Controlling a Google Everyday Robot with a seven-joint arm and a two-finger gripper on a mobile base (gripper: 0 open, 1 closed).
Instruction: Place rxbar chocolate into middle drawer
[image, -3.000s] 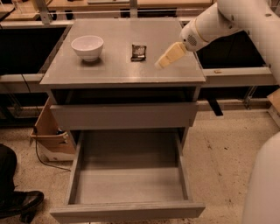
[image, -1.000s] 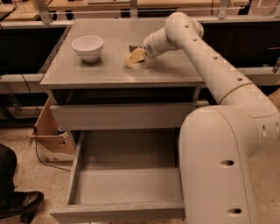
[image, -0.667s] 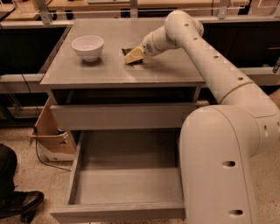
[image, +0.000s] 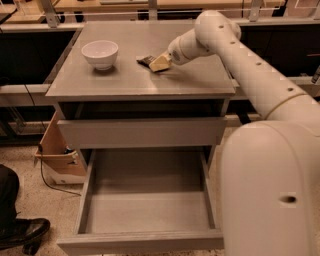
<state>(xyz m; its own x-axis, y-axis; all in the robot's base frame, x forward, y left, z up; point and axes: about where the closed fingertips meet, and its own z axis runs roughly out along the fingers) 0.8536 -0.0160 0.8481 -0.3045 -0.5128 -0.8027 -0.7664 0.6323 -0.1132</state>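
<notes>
Grey and matte, the counter (image: 130, 82) is the flat top of a plain cabinet that stands on a pale speckled floor (image: 27, 200). A wood-topped bench (image: 100, 5) runs behind it. A cardboard box (image: 55, 152) sits on the floor against the cabinet's left side, and a black shoe (image: 25, 232) shows at the lower left corner.

The upper drawer front (image: 142, 131) is closed. Below it the middle drawer (image: 150, 202) is pulled well out, its deep grey box bare inside.

A white bowl (image: 100, 53) stands on the left part of the counter. Well to its right, near the middle of the top, lies the rxbar chocolate (image: 144, 60), flat on the surface. Only its dark left end shows, a small brown-black strip with a hint of pale print.

The white arm (image: 260, 65) reaches in from the right. Its tan end effector (image: 160, 63) is tilted down onto the bar and covers the right part of it. I cannot tell whether it is spread or pinching the wrapper.
</notes>
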